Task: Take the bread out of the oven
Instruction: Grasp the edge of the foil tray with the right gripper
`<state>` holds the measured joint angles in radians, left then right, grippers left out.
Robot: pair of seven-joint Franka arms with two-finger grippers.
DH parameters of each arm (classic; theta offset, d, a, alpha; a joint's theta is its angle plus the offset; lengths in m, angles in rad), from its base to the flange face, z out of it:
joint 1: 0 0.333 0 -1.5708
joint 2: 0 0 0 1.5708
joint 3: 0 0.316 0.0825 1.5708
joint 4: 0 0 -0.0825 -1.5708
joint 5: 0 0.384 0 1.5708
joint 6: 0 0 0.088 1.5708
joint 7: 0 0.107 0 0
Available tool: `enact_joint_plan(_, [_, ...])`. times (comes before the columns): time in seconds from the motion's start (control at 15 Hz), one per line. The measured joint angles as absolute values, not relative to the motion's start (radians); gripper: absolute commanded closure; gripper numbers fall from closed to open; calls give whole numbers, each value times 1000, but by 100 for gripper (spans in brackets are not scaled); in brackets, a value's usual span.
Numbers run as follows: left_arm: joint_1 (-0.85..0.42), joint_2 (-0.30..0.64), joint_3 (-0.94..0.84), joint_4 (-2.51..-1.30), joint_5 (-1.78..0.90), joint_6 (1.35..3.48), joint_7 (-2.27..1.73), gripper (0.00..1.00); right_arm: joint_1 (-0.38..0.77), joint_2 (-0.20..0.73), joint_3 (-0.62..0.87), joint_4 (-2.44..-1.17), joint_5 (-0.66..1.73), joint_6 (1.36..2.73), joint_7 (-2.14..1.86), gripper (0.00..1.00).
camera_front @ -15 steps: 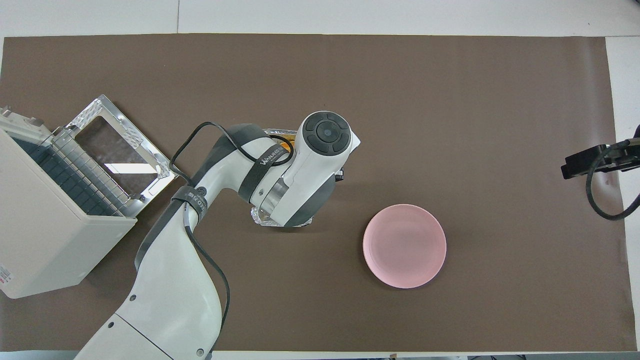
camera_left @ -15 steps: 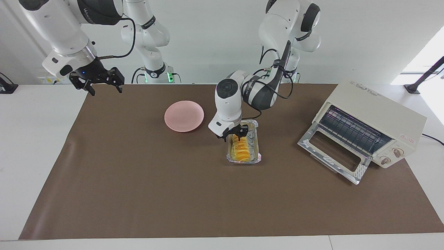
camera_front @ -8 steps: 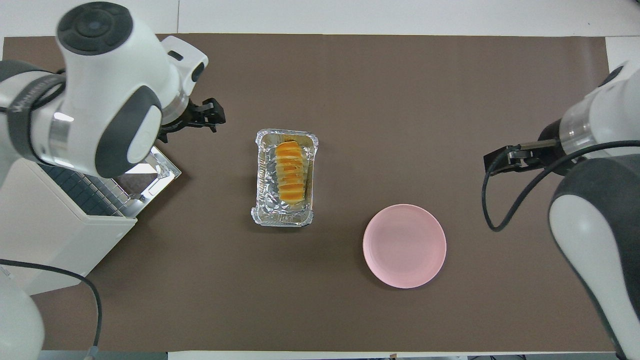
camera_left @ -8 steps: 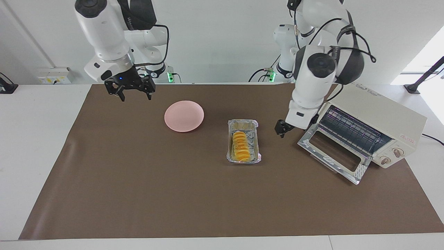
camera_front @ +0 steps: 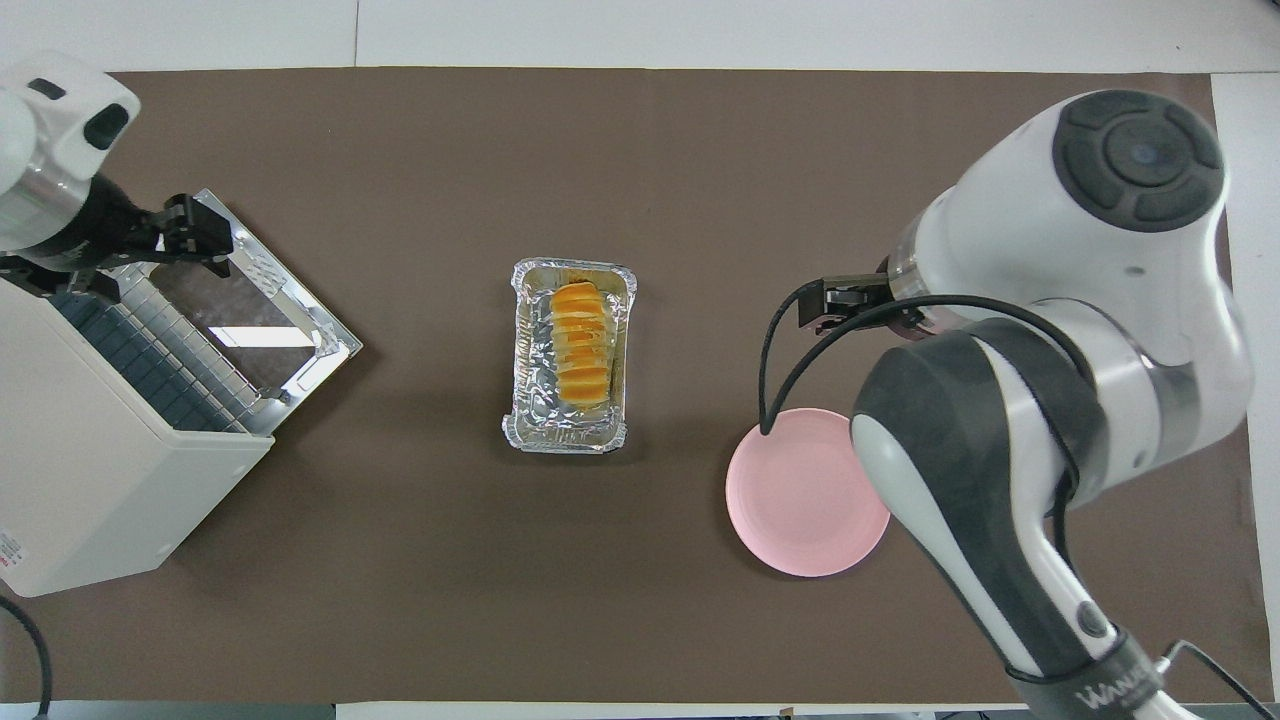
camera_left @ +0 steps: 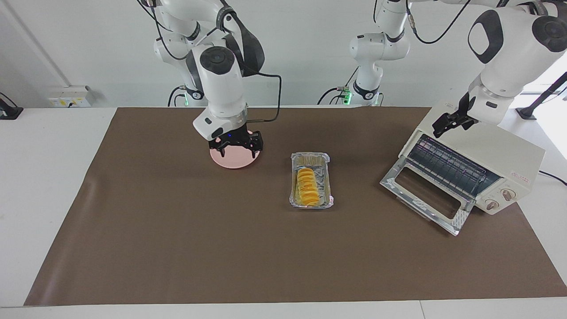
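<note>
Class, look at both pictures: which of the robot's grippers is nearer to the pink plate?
The right gripper: it hangs high above the table near the pink plate, open and empty. The left gripper is up over the oven at the left arm's end of the table, also open.

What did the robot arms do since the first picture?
The left gripper let go of the foil tray, rose and swung over the oven. The right gripper moved in near the pink plate. Bread, foil tray, plate and oven stayed put.
</note>
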<state>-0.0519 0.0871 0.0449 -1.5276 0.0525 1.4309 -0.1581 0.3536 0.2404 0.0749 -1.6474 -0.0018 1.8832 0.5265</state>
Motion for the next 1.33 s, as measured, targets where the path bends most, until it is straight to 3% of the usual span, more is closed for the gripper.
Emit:
enact_joint_plan(0.33, [-52, 50, 26, -1591, 52, 1427, -150, 0, 456, 504, 70, -1445, -2, 1924, 682, 0])
enact_joint_plan(0.53, [-51, 44, 26, -1591, 52, 1425, -150, 0, 462, 595, 68, -1402, -2, 1989, 716, 0])
enact_joint_plan(1.27, [-48, 26, 9, -1585, 52, 1396, -87, 0, 560, 713, 65, -1315, -35, 2019, 789, 0])
enact_joint_plan(1.33, [-48, 26, 7, -1585, 52, 1396, -84, 0, 560, 713, 64, -1313, -44, 2016, 789, 5])
